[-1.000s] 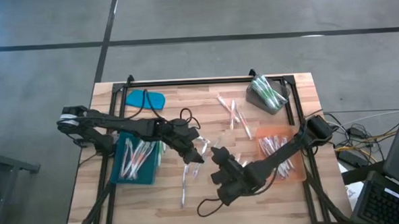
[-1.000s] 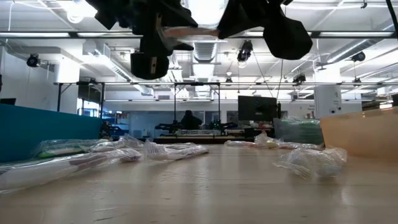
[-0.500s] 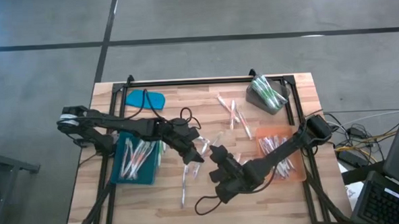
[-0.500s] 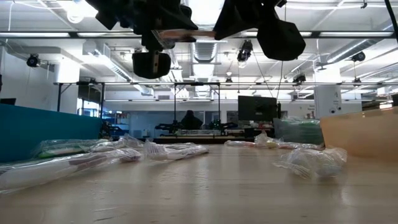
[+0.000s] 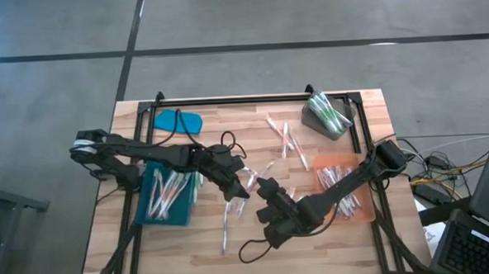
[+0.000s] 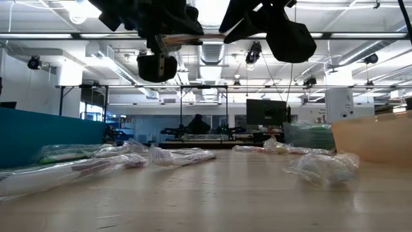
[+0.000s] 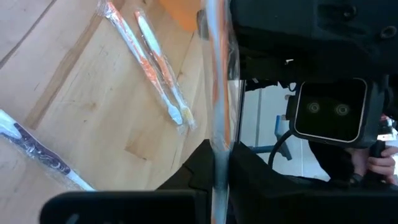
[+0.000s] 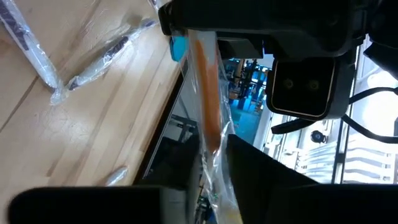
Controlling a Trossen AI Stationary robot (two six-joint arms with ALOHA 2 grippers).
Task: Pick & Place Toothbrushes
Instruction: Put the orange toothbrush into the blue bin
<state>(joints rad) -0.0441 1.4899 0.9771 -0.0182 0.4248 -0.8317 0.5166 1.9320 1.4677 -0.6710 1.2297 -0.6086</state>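
- Looking straight down, the overhead camera showed the left hand (image 5: 239, 189) and the right hand (image 5: 264, 189) tip to tip above the middle of the desk (image 5: 191, 247), but the thing between them was hard to pick out from there.
- The table-height camera made it plain: a wrapped toothbrush (image 6: 193, 36) lay level in the air between the two hands, well above the wood.
- The left wrist camera showed that toothbrush (image 7: 217, 93) running straight between the left hand's dark fingers (image 7: 255, 177), which were clamped against the clear wrapper.
- The right wrist camera showed its orange handle (image 8: 205, 93) passing through the right hand, but whether that hand was gripping it or loose around it could not be told.
- Only the overhead view gave the whole layout:
  - a blue tray (image 5: 145, 209) of toothbrushes sat under the left arm;
  - an orange tray (image 5: 365, 216) of more sat under the right arm;
  - a grey bin (image 5: 318, 125) with green ones stood at the far right corner;
  - a blue lid (image 5: 180, 121) lay at the far left.
- Loose packets (image 5: 286, 139) were scattered on the wood between the trays, and one (image 5: 226, 224) lay nearer the front edge.
- The left wrist camera caught two orange-and-white packets (image 7: 155, 68) side by side on the boards, and a dark-handled one (image 7: 37, 155) apart from them.
- The level view showed the room behind, with a person (image 6: 196, 122) sitting far off.
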